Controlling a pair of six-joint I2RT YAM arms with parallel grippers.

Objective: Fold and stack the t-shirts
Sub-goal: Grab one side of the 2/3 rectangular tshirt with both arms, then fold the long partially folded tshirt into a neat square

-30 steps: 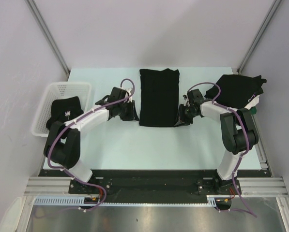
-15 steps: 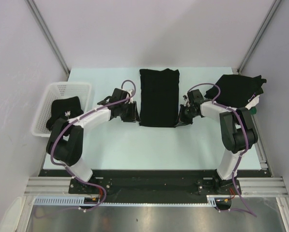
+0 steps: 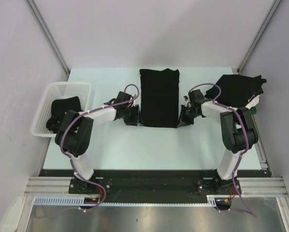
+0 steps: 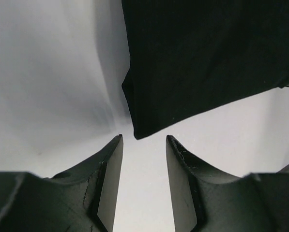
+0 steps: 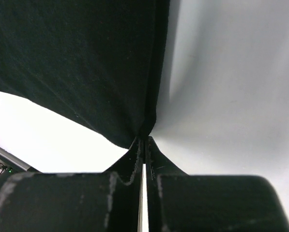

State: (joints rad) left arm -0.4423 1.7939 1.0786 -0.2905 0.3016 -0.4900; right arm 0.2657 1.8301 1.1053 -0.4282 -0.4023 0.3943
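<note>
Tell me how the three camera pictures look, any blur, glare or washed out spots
Top view: sharp, evenly lit, though the middle shirt is flat black without detail. Left wrist view: table washed out near white, jaws soft. Right wrist view: near jaws blurred, grey shading across the table.

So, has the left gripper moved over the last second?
Yes. The left gripper has come down toward the table, beside the black shirt's near left corner, with barely any sideways shift.
</note>
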